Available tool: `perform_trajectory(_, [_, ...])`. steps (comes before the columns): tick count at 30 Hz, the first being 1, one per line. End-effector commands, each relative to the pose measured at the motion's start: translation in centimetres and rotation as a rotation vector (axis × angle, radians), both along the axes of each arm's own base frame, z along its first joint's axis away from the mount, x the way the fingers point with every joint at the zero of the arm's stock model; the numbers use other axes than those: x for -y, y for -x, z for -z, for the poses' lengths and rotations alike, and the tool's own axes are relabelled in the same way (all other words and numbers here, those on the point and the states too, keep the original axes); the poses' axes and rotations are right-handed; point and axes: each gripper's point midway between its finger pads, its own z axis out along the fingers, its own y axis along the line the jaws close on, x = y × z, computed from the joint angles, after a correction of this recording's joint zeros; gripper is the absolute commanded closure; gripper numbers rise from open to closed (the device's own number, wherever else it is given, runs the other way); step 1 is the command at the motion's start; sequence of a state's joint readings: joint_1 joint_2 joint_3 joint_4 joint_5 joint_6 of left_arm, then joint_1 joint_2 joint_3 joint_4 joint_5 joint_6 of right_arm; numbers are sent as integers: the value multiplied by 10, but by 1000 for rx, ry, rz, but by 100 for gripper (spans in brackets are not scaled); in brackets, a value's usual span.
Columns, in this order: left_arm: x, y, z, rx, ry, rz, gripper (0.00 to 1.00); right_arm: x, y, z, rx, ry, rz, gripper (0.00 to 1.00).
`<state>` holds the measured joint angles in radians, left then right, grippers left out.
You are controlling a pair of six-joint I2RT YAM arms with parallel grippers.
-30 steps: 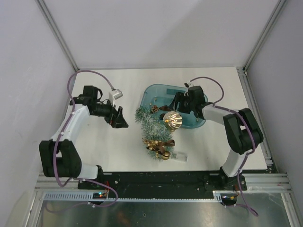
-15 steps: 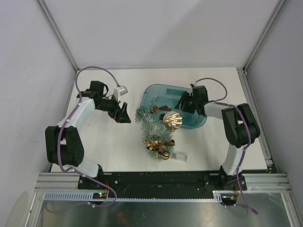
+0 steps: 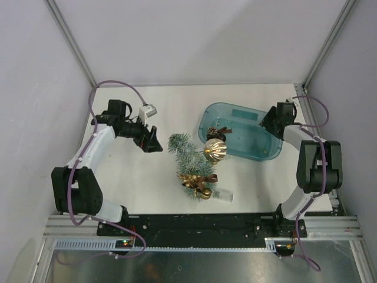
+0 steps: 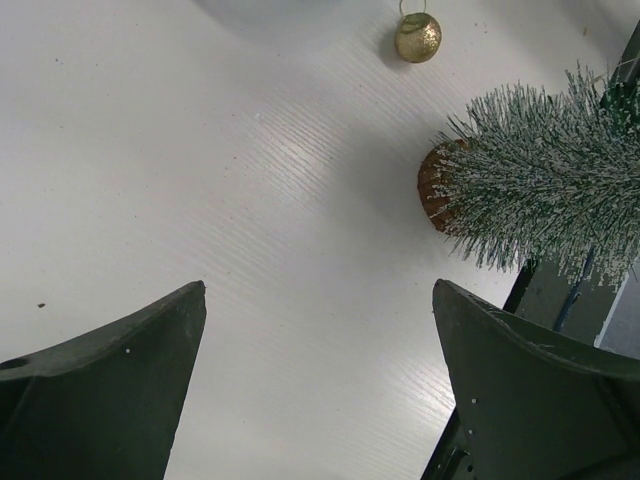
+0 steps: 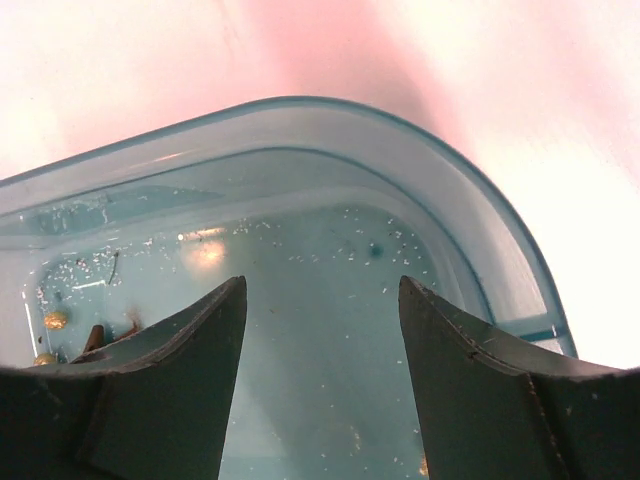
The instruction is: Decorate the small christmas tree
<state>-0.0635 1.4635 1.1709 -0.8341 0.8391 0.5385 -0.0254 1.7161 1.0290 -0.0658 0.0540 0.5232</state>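
The small christmas tree (image 3: 185, 154) stands upright mid-table, frosted green. A gold striped ball (image 3: 214, 150) rests by its right side and a gold-and-brown ornament (image 3: 198, 181) lies at its near side. My left gripper (image 3: 151, 142) hovers open just left of the tree. In the left wrist view the tree (image 4: 548, 190) and its wood base (image 4: 431, 188) sit at the upper right, beyond the open left gripper (image 4: 320, 290). My right gripper (image 3: 267, 124) is open at the right end of the teal tub (image 3: 253, 144). Its fingers (image 5: 190, 350) point into the tub (image 5: 330, 110) with nothing between them.
A pine cone (image 3: 213, 132) and a few small gold pieces (image 5: 55, 320) lie in the tub's left end. A small gold ball (image 4: 418, 37) sits on the table past the tree base. A clear plastic piece (image 3: 224, 194) lies near the front edge. Frame posts and walls enclose the table.
The teal tub has slid to the right, away from the tree. The right gripper has drawn back to the right with it. The left gripper has barely moved.
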Motion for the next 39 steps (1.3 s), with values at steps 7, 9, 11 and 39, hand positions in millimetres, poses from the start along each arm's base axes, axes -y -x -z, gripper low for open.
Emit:
perform_trajectory(7, [5,9,-17,51,37,10,0,-115,-16,-59,222,9,-351,31])
perform_trajectory(9, [5,10,-19,50,37,2,0,-142,-15,-60,224,1,-439,31])
perform_trajectory(11, [3,11,-17,49,25,-7,0,-158,-12,-51,195,3,-491,31])
perform_trajectory(39, [-3,20,-30,111,41,-11,0,-147,39,-5,-85,366,-518,36])
